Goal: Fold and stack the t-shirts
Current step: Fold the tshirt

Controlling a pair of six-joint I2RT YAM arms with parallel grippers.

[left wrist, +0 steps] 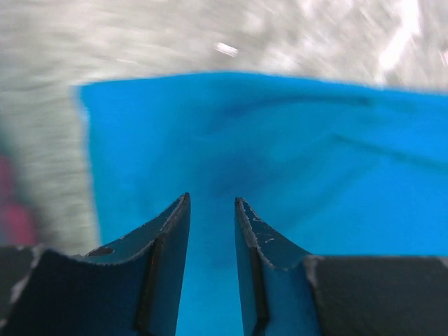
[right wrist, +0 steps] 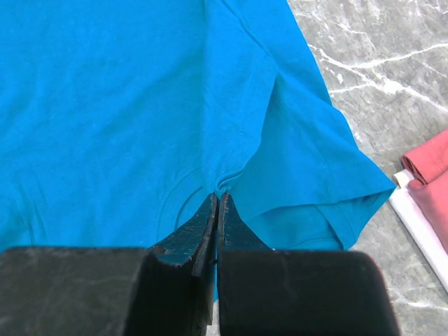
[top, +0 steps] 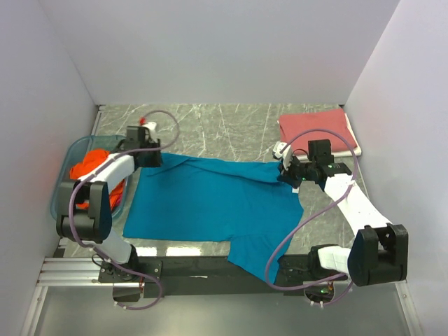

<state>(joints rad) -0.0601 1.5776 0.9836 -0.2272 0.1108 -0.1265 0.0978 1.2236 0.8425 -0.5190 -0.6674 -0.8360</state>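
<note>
A teal blue t-shirt (top: 210, 203) lies spread across the middle of the table, one sleeve hanging toward the near edge. My left gripper (top: 154, 158) is at the shirt's far left corner; in the left wrist view its jaws (left wrist: 211, 204) stand apart over the teal cloth (left wrist: 280, 140), gripping nothing. My right gripper (top: 285, 175) is at the shirt's far right shoulder, shut on a small pucker of teal cloth (right wrist: 219, 183) beside the sleeve (right wrist: 315, 175). A folded dusty red t-shirt (top: 316, 130) lies at the back right. A bright orange t-shirt (top: 89, 172) is bunched in the tub.
The translucent blue tub (top: 70, 150) stands at the left wall beside my left arm. The red shirt rests on a white sheet (right wrist: 420, 217). Grey marbled tabletop (top: 224, 126) shows behind the teal shirt. White walls close in the left, back and right sides.
</note>
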